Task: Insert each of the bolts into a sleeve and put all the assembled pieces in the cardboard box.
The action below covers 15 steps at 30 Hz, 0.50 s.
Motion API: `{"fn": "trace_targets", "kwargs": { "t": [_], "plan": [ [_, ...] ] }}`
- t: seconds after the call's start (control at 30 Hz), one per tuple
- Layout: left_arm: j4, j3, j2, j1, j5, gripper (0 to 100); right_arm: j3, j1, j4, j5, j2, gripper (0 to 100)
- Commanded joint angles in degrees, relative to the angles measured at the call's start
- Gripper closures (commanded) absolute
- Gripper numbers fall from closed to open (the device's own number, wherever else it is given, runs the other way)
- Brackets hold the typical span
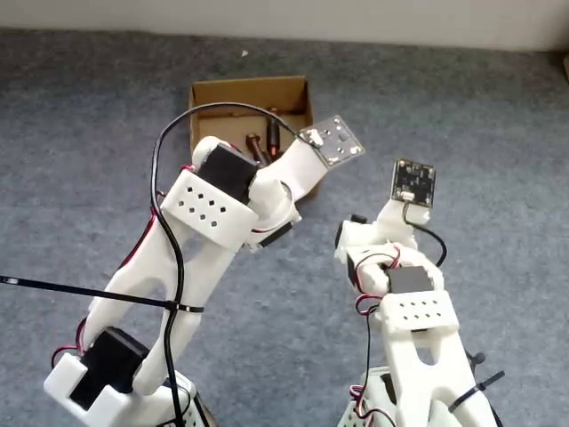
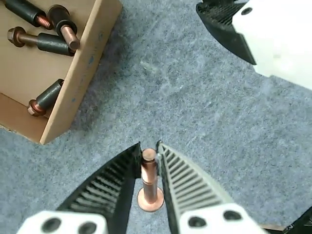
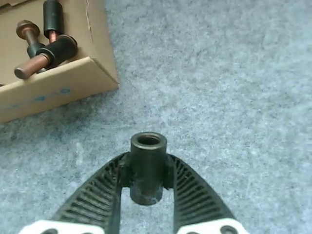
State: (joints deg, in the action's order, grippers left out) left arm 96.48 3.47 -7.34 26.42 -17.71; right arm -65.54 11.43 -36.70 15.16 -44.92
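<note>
Copper-coloured metal bolt (image 2: 148, 180) sits clenched in the left claw (image 2: 148, 148). Its shank runs along the gap between the two black ribbed jaws. The flanged head lies back toward the claw's base, and the plain tip is level with the fingertips. Beneath it is the grey felt-covered worktop (image 2: 195, 97), and the brown cardboard box (image 2: 83, 68) stands near, off to one side.

The right claw (image 3: 147, 158) is closed on a black cylindrical metal sleeve (image 3: 147, 168), gripping it across its body. The sleeve's open bore faces away from the wrist and pokes out just past the fingertips. It hangs over bare worktop, with a corner of the box close by.

Inside the box lie several assembled bolt-and-sleeve pieces (image 2: 46, 43), copper shanks showing from dark sleeves. They rest at different angles, and some touch one another.

From the high view, the box (image 1: 249, 92) sits at the far side of the worktop (image 1: 480, 133). The left arm (image 1: 204, 222) stretches toward it, with its wrist just over the box's near right corner. The right arm (image 1: 413, 311) stands beside it, apart from the box, and the two wrists are near each other.
</note>
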Motion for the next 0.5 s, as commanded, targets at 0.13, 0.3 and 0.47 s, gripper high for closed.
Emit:
{"fn": "trace_targets", "kwargs": {
  "t": [0.13,0.3,0.47],
  "plan": [
    [1.1,2.3,-7.4,-2.5,0.5,86,0.7,-0.6,1.3,0.2,-1.7,99.2],
    [1.8,0.4,-14.9,-6.2,0.4,86,0.7,-0.5,1.3,0.2,-1.7,99.2],
    [1.7,-8.7,-17.5,-8.0,0.1,86,0.7,-0.4,1.3,0.2,-1.7,99.2]
  ]
}}
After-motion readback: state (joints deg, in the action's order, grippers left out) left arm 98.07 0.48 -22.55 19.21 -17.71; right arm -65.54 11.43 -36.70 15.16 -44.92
